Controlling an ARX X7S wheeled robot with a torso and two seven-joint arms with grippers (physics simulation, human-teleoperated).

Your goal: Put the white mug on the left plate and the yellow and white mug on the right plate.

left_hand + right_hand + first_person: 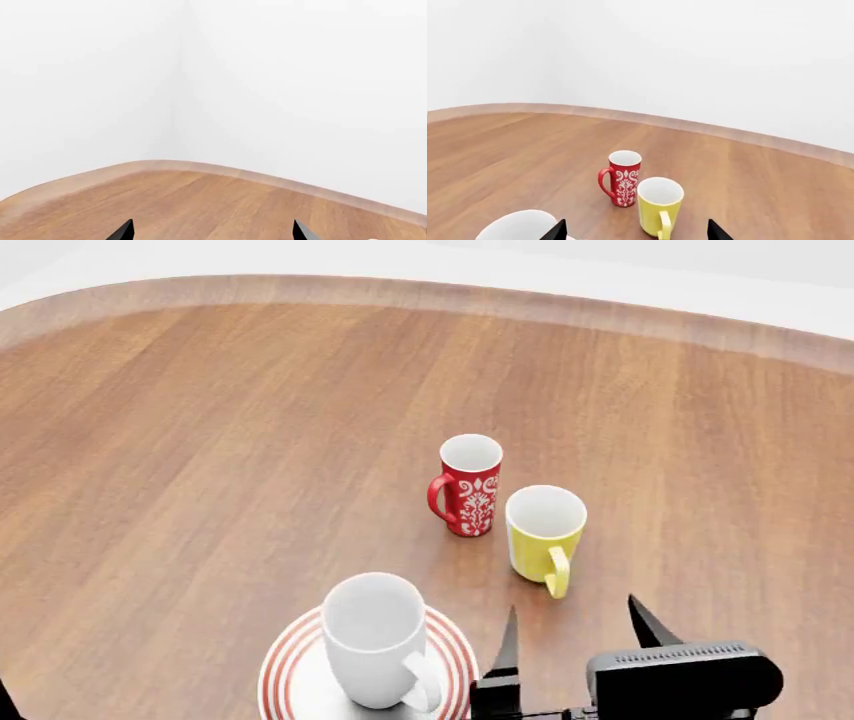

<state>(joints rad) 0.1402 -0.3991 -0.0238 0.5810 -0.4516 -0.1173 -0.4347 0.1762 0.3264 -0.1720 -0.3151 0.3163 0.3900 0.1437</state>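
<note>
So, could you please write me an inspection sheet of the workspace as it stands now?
Surface: brown wooden table with a rounded edge.
Job's things: large glossy white mug stands upright on a red-ringed round white plate; small yellow mug with white inside stands upright on bare wood, handle towards the robot. Only one plate in view.
Clutter: red mug with white ornament pattern, upright, close beside the yellow mug.
Grippers: right gripper open, empty, short of the yellow mug; left gripper open, empty, over bare wood.
Cables: nothing seen.
Surroundings: plain white walls.
</note>
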